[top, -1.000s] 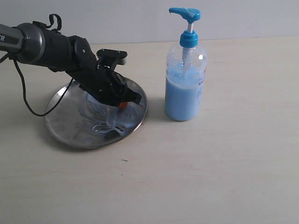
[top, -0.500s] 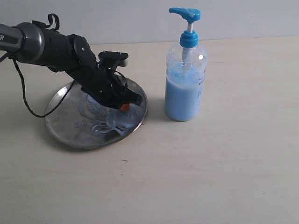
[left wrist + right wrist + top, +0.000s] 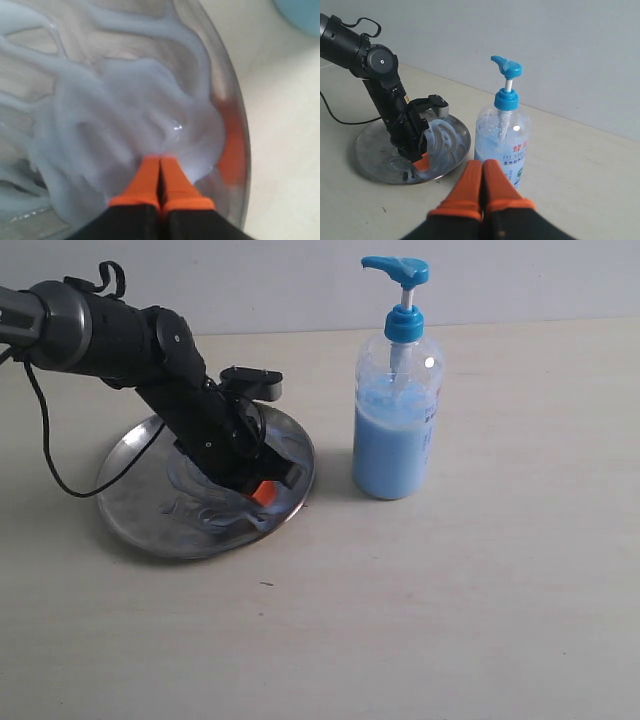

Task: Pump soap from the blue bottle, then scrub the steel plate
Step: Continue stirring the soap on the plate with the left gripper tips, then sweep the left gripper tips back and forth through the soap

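Note:
The steel plate (image 3: 135,505) lies on the table at the left, smeared with pale blue soap (image 3: 215,508). My left gripper (image 3: 262,492) is shut with nothing held, its orange tips pressed into the soap (image 3: 125,115) near the plate's rim (image 3: 235,125) on the bottle side. The blue bottle (image 3: 397,425) stands upright to the right of the plate, pump head up. My right gripper (image 3: 481,166) is shut and empty, hanging above the table short of the blue bottle (image 3: 502,135); the steel plate (image 3: 375,150) shows beyond it. The right arm is outside the exterior view.
The left arm's black cable (image 3: 50,455) loops down over the table left of the plate. A pale wall (image 3: 250,280) closes the back of the beige table (image 3: 450,620).
My left gripper has slid across the plate toward its front right rim, and the arm has swung steeper. The soap streaks have been smeared. The bottle has not moved.

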